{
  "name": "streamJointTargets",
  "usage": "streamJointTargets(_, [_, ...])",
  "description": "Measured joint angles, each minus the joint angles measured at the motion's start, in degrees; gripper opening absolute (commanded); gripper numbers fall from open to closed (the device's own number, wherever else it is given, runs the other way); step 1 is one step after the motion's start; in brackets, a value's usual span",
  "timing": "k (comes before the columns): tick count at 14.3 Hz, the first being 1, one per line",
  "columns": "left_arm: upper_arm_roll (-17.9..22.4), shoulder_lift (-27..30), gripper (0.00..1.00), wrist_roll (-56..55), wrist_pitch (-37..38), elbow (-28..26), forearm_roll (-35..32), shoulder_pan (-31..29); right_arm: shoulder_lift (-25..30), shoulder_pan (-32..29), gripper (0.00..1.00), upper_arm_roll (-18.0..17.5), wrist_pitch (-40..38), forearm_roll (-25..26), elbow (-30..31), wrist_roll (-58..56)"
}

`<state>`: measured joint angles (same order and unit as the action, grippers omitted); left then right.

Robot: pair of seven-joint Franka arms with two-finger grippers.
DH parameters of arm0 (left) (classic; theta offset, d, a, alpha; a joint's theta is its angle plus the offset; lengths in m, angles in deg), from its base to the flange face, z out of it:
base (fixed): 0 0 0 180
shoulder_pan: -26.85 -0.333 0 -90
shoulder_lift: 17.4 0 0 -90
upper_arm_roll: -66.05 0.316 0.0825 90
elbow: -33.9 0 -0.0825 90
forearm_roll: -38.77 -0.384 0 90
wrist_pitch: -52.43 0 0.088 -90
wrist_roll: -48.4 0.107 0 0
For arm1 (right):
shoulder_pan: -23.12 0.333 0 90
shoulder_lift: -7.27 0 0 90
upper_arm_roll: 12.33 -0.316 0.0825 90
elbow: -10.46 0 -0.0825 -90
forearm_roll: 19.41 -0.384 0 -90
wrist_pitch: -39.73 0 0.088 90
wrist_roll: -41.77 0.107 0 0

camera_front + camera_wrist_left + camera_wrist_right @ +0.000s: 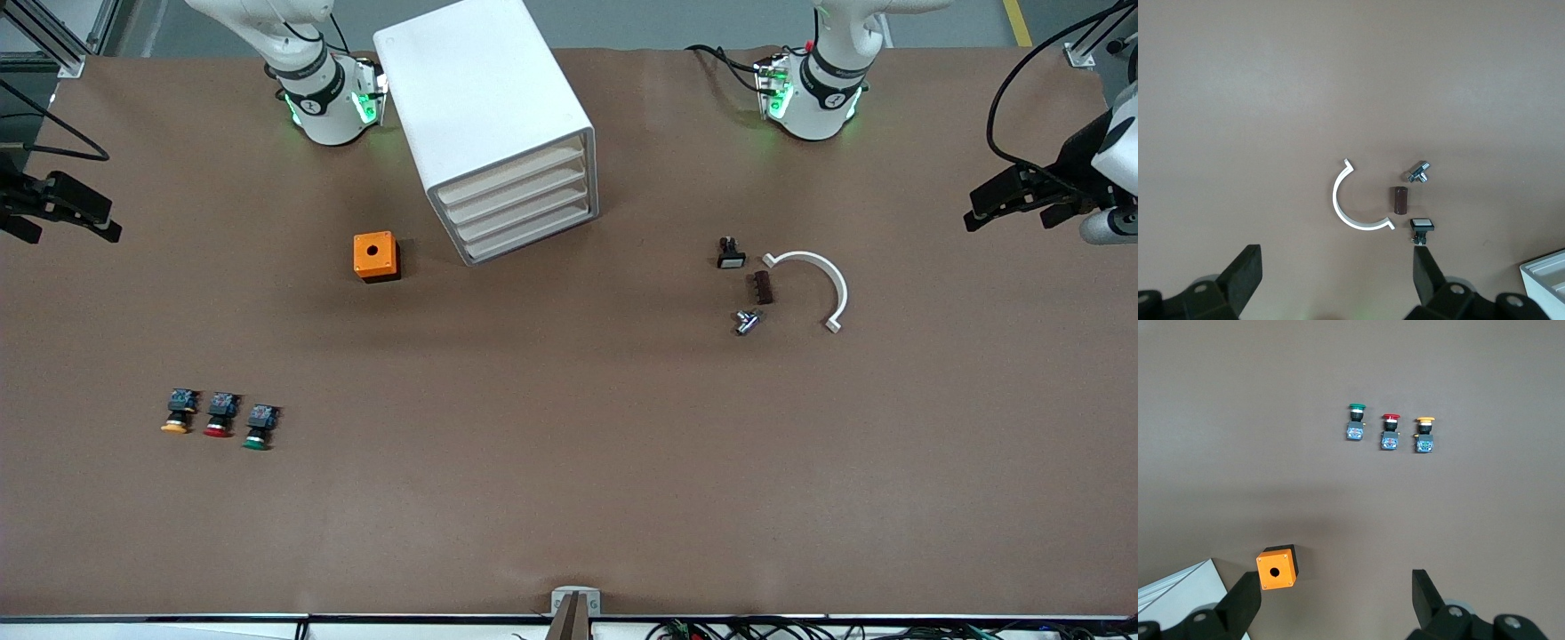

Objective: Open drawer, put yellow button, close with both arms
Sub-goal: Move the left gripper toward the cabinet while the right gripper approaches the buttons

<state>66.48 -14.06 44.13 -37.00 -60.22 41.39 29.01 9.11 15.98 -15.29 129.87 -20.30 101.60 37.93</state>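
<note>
Drawer (511, 176), topmost of four in the white cabinet (480, 89), sits closed. Well apart from it, toward the right arm's end of the table (569, 462) and nearer the front camera, the yellow button (178, 412) lies in a row beside a red button (220, 415) and a green button (258, 426). An orange cube (376, 256) rests near the cabinet. The right gripper (1337, 600) hangs high over the table, fingers spread and empty. The left gripper (1338, 277) waits likewise, fingers spread, above a white curved clip (813, 286) and small parts (751, 289).
</note>
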Motion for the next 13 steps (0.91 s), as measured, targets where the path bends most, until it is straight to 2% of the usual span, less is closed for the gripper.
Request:
streamJointTargets(8, [0.06, -0.82, 1.00, 0.00, 0.19, -0.07, 0.00, -0.20, -7.55, -4.90, 1.00, 0.24, 5.37, 0.03, 0.29, -0.39])
streamJointTargets(13, [-0.70, -7.64, 1.00, 0.00, 0.24, -0.50, 0.56, 0.32, -14.75, -7.90, 1.00, 0.31, 12.82, 0.05, 0.71, -4.84])
